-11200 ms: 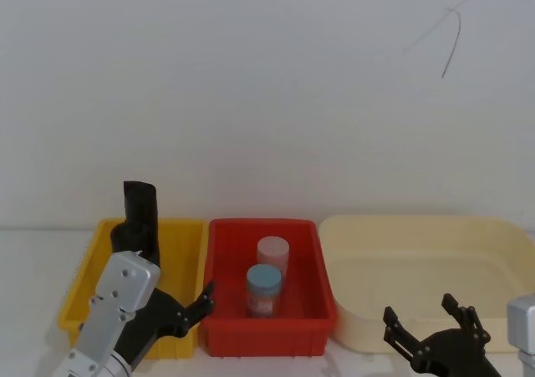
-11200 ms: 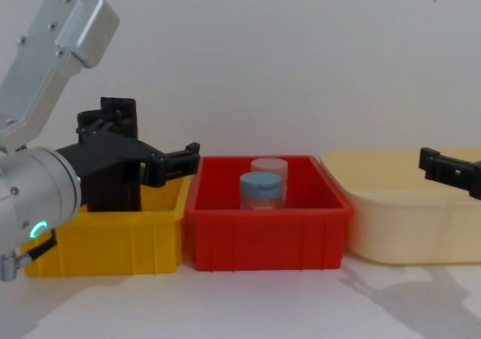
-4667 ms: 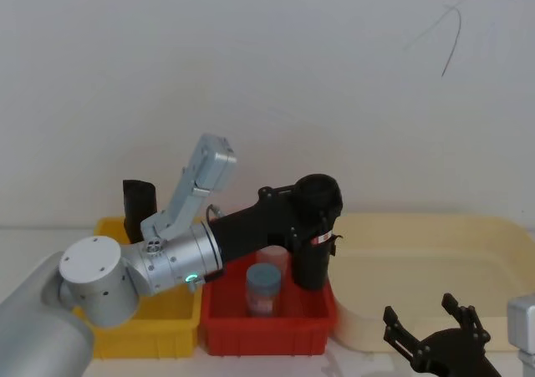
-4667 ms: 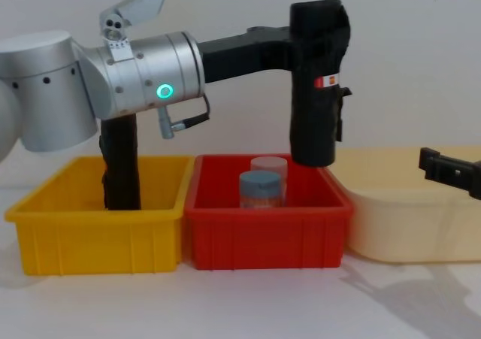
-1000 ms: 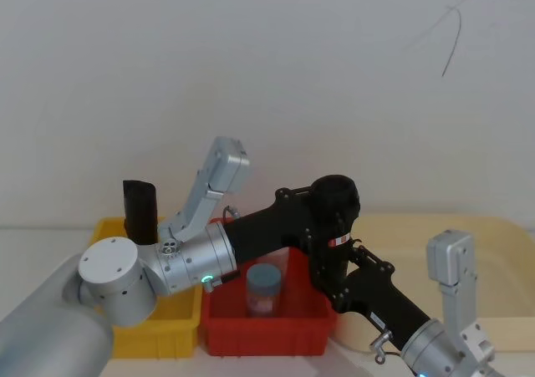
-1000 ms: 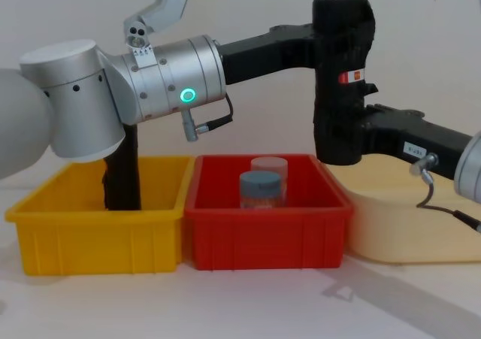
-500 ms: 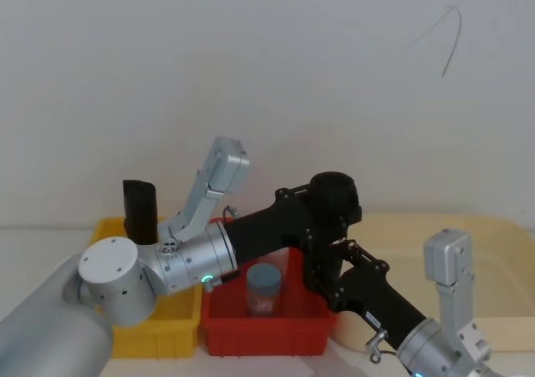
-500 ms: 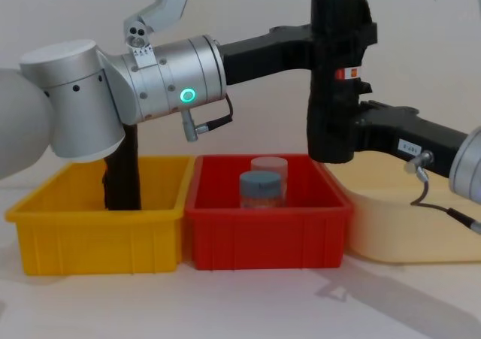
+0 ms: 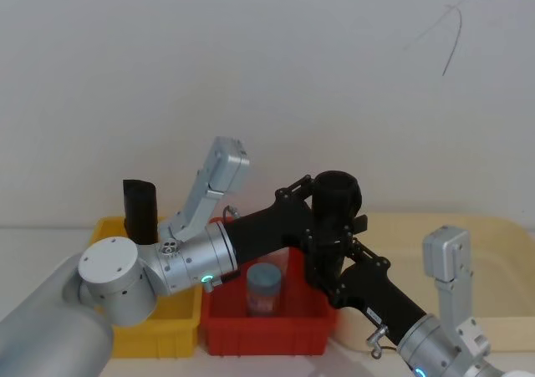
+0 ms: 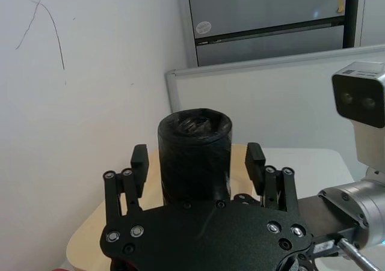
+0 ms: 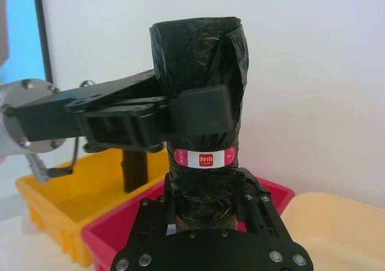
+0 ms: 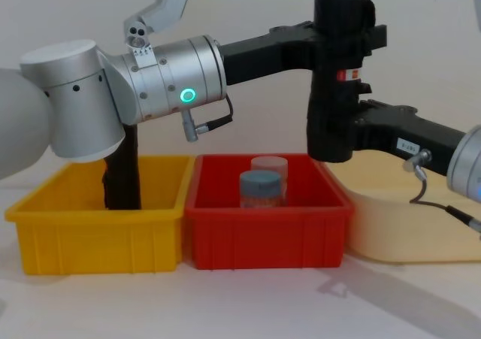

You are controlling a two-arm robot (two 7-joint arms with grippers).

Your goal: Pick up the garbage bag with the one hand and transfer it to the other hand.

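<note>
The garbage bag point(image 12: 336, 83), a thick black roll with a red-orange label point(image 12: 347, 74), hangs upright above the right end of the red bin point(image 12: 267, 241). My left gripper point(image 12: 343, 32) reaches in from the left at the roll's upper part. It is open: in the left wrist view its fingers point(image 10: 139, 163) stand a little off each side of the roll point(image 10: 194, 157). My right gripper point(image 12: 332, 137), with a white sticker on its body, comes from the right and is shut on the roll's lower part point(image 11: 201, 181). The head view shows both arms meeting at the roll point(image 9: 334, 218).
A yellow bin point(image 12: 98, 241) at the left holds a slimmer black roll point(image 12: 124, 181). Two jars point(image 12: 261, 189) stand in the red bin. A cream tub point(image 12: 406, 226) sits at the right under my right arm.
Earlier my left arm lifted the roll out of the yellow bin over to the right. My right gripper rose and closed on its lower part. In the last half second the left fingers spread off it.
</note>
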